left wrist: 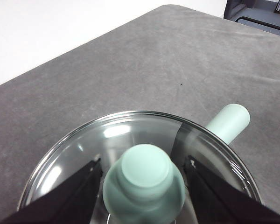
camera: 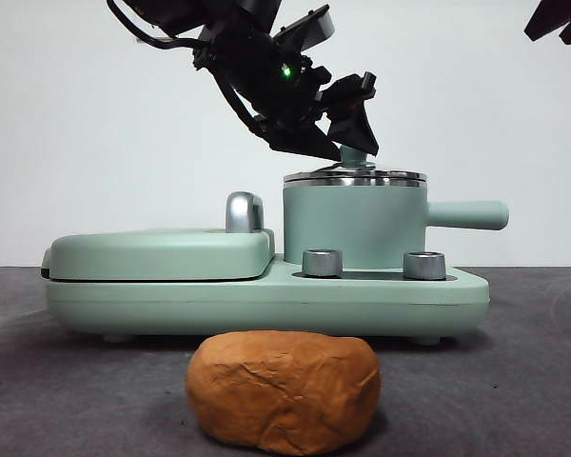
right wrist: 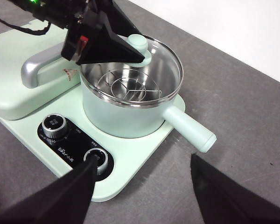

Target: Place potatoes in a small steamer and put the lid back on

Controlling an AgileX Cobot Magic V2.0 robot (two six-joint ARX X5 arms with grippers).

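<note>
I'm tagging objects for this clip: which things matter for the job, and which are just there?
Job: potato; small steamer; lid, its knob between the left gripper jaws.
Just there: hinged grill plate; control dials; right gripper, waiting.

The potato (camera: 284, 391) lies on the worktop (camera: 67, 400) at lower centre of the front view, before the cooker base (camera: 266, 297). The small steamer (camera: 354, 224) stands on the base's right half, the lid (camera: 355, 177) on it, the grill plate (camera: 157, 253) left. The left tool (camera: 347, 143) straddles the lid's knob (left wrist: 144, 179).
</note>
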